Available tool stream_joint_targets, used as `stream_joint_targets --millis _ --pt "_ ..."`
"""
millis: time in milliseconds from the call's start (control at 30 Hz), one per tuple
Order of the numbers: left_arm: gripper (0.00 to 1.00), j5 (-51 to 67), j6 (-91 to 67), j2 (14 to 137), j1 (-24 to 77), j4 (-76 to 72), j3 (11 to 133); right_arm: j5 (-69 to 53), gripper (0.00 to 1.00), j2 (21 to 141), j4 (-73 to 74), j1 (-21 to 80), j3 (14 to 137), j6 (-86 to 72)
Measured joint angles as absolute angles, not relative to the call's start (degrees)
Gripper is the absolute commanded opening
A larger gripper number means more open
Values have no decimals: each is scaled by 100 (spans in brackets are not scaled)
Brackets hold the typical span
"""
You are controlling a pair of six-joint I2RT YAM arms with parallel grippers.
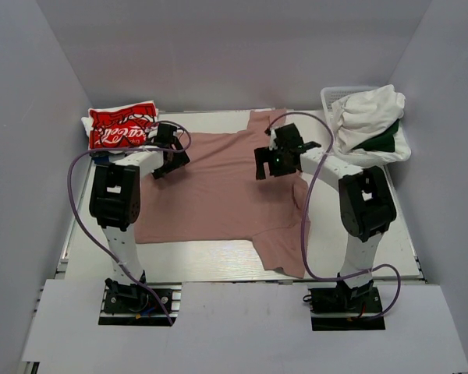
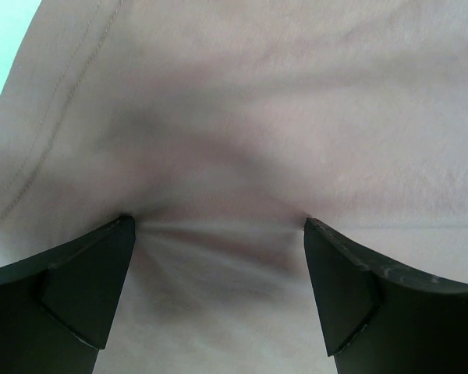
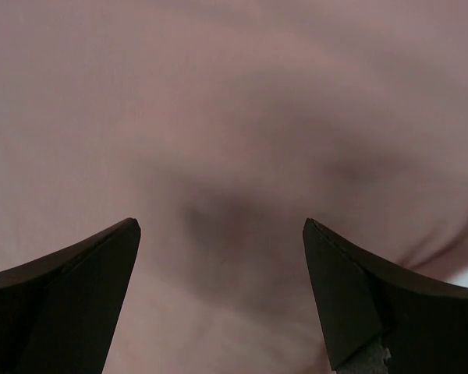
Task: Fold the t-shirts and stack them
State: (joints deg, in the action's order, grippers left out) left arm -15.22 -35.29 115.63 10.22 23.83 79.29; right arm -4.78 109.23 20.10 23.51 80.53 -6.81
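over the pink shirt | my left gripper spread wide, tips on cloth | my right gripper spread wide, holding nothing

The dusty-pink t-shirt in the middle is plain and unpatterned, and the stitching along its hem is the same shade. At the far left lies a red t-shirt with white script lettering across it. At the far right a white lattice basket holds white shirts and a dark green shirt. The table is white; the left arm and right arm are black and white.
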Motion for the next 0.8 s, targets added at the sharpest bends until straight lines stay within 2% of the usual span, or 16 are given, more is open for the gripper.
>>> stream_joint_targets --millis 200,600,700,800 --pt "100 -1621 -3498 11430 1017 2394 7725 -519 90 10744 1804 2460 7017 -1382" --pt "100 -1761 -3472 11371 985 2423 7629 1396 90 9546 2110 1177 5671 -2451" --pt "100 -1772 -3424 11349 976 2458 7603 1444 90 9317 2137 1052 5653 -2355" --pt "100 -1743 -3374 11301 965 2440 7535 993 90 9072 2034 1164 5686 -2075"
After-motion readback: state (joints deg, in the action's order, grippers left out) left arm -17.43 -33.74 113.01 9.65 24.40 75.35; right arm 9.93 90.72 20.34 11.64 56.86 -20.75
